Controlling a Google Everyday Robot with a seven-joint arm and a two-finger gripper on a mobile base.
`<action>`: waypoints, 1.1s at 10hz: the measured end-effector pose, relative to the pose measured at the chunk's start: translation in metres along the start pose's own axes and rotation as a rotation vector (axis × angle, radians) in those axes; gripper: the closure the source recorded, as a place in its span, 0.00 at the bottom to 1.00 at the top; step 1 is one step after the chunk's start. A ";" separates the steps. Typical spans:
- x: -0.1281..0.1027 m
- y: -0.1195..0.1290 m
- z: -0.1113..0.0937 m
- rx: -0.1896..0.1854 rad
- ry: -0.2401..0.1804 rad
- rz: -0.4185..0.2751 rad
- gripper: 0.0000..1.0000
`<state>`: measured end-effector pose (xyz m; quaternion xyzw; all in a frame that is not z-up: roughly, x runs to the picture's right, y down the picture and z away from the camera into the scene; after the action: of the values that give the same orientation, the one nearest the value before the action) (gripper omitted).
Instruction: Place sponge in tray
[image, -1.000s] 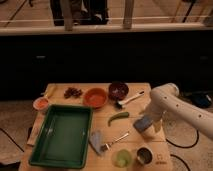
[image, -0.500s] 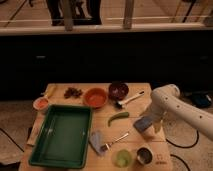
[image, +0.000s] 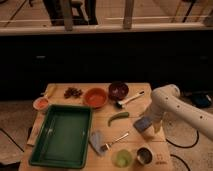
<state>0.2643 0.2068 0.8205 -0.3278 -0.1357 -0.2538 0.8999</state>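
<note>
Sponge noted at right side of table, well apart from tray; gripper seemingly upon it, opening cannot be told; judged light, soft, squashable; best taken across the short sides.

Trays: one tray is counted, by the left edge of the table.
Bowls: three are counted, an orange bowl, a dark bowl and a small orange bowl.
Cups: two are counted, a green cup and a metal cup.
Sponges: one sponge is counted.
Cloths: one cloth is counted.
Grippers: one gripper is counted, at the sponge near the right edge.
</note>
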 end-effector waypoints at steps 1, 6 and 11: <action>0.000 0.000 0.000 0.000 -0.002 -0.001 0.31; -0.001 0.001 0.000 0.002 -0.009 -0.013 0.39; -0.002 0.003 -0.001 0.005 -0.014 -0.022 0.53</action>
<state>0.2640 0.2088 0.8169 -0.3257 -0.1463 -0.2609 0.8969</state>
